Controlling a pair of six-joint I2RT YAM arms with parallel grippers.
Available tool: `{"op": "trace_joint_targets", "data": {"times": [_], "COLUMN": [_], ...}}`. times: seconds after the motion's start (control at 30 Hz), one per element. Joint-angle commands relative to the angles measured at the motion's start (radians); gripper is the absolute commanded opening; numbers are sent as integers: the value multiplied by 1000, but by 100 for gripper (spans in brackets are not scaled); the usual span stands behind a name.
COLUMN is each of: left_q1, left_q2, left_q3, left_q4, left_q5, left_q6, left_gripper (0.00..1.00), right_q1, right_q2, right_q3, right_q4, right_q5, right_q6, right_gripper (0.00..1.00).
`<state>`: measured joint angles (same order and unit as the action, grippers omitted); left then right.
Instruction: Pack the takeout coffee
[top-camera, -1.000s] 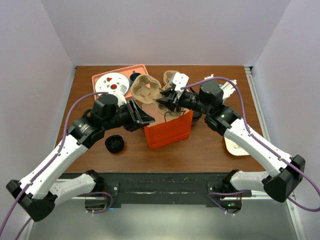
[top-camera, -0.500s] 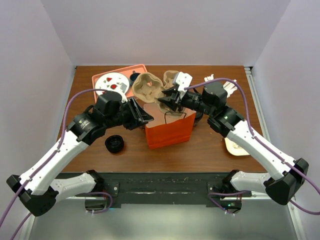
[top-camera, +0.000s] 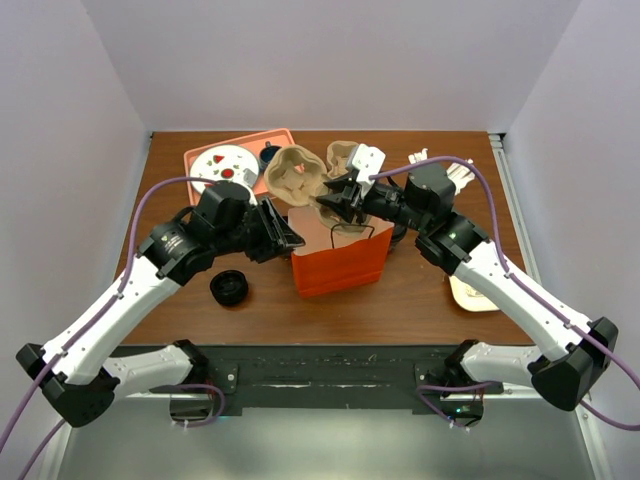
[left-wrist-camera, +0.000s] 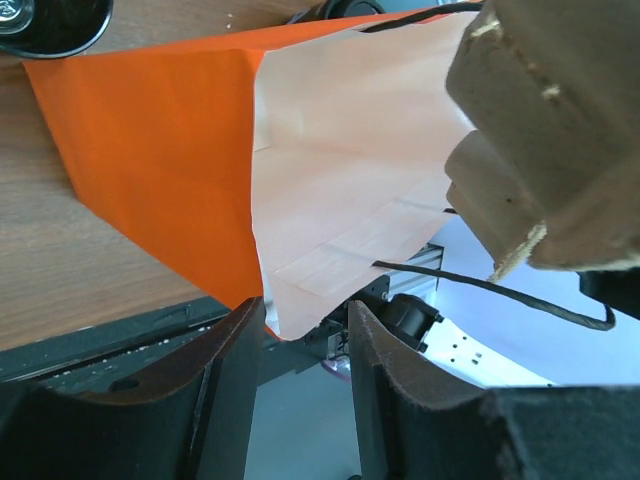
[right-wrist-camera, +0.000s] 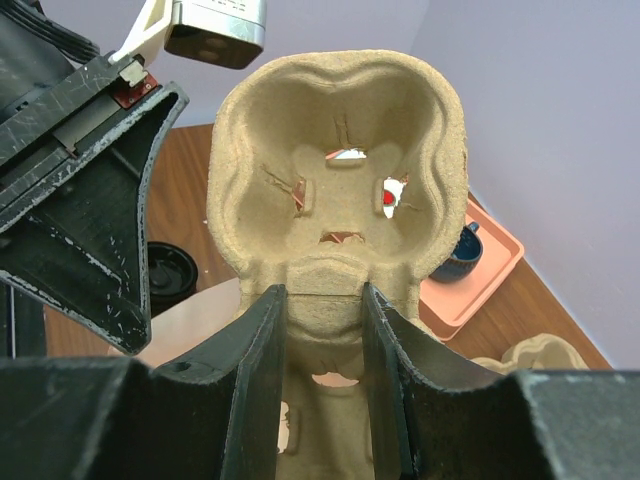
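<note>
Clamping a pulp cup carrier (right-wrist-camera: 335, 170) by its narrow neck, the R fingers (right-wrist-camera: 255, 380) hold it up on edge, pockets facing the wrist cam, just over the far-L part of the orange paper bag (top-camera: 340, 265). The bag stands upright at mid-table w/ its mouth open, and the L wrist view shows its pale lining. The L fingers (left-wrist-camera: 230, 380) sit at the bag's L rim, a bit apart, w/ the rim's corner between them. Can't tell if they actually pinch it.

The takeout coffee (top-camera: 229, 288) stands on the table, black lid up, toward the near-L side. It's outside the bag, near its L face but not touching.

A 2nd pulp carrier (top-camera: 343, 155) lies behind the bag toward the far edge. At the far-L corner an orange tray (top-camera: 235, 138) holds a white plate (top-camera: 222, 165) and a dark blue cup (top-camera: 268, 155), the cup at the tray's R end beside the held carrier.
</note>
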<state>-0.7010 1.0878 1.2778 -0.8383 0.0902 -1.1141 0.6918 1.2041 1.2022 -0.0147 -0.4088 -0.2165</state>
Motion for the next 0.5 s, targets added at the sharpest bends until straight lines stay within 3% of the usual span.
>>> {"op": "trace_joint_targets", "data": {"times": [0.0,0.47], "left_q1": [-5,-5], "left_q2": [4,52], "left_q3": [6,65], "left_q4": [-12,-55], "left_q5": [-38,-83], "left_q6": [39,109], "left_gripper": [44,44], "right_q1": [-1,0], "right_q2": [-29,-25], "right_q3": [8,7], "right_q4": [22,18], "right_q5": [19,19], "right_q6": [16,16], "right_gripper": [10,10]}}
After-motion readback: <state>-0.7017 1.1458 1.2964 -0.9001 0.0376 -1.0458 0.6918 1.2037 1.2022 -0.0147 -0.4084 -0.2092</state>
